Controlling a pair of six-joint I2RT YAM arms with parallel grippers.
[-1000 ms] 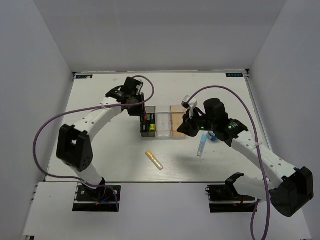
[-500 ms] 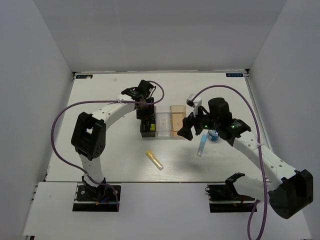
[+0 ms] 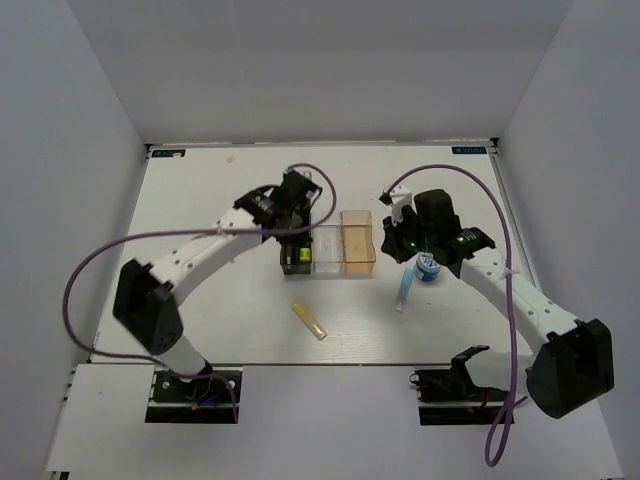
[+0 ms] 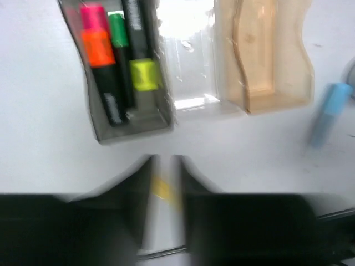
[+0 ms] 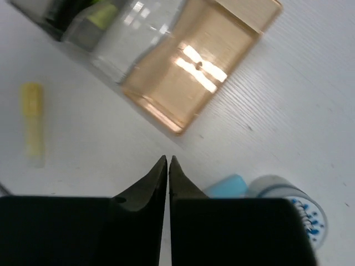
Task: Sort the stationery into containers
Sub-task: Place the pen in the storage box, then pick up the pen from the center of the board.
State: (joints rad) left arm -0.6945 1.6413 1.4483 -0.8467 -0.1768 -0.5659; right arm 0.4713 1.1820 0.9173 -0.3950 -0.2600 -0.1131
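Three joined bins stand mid-table: smoky dark grey, clear and orange. In the left wrist view the dark grey bin holds a black-pink highlighter, a black-green one and a dark one with a yellow label. My left gripper hovers over that bin's far end; its blurred fingers stand slightly apart and empty. My right gripper is shut and empty, just right of the orange bin. A yellow highlighter, a light blue tube and a blue-white roll lie on the table.
White walls close the table at the back and sides. The clear bin and orange bin look empty. Purple cables loop above both arms. The tube and roll lie close under my right wrist.
My left gripper has moved right and nearer, still over the dark grey bin. My right gripper has drawn back to the right, away from the orange bin's front.
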